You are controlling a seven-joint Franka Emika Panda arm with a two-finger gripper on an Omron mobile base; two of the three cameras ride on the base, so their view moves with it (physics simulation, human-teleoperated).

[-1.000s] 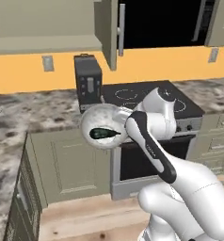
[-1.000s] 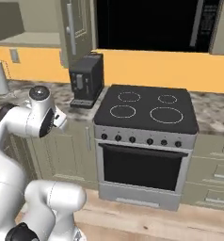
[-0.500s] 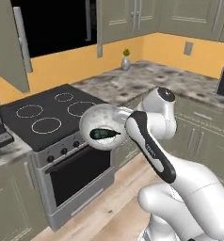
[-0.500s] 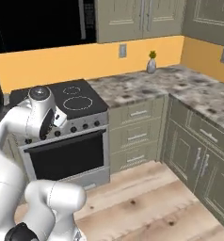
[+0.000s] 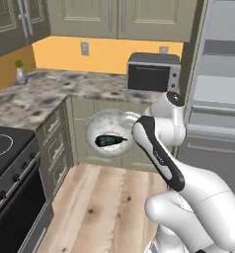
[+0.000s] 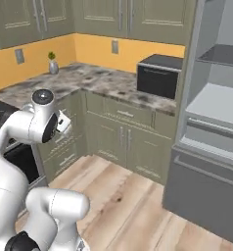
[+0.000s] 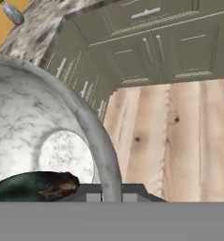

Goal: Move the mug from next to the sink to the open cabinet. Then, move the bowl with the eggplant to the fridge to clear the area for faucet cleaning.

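Speckled glossy bowl (image 5: 108,132), wood-plank floor (image 5: 104,202)

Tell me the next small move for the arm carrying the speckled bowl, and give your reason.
Probably drive the base on toward the open grey fridge at the right, keeping the round white, grey-speckled bowl level. The jaws are shut on its rim, the dark eggplant lies inside, and the fridge shelves stand off to the side, seemingly out of reach.

The wooden floor (image 5: 104,197) ahead lies open, giving wide passage. The bowl (image 5: 107,133), carried out in front of the arm, hangs over it with room on every side. On the left stand the stove (image 5: 11,197) and lower cabinets (image 5: 58,148); far ahead, the surface (image 5: 55,89) carries a microwave (image 5: 153,72); the fridge (image 6: 211,127) is on the right, its shelves open.
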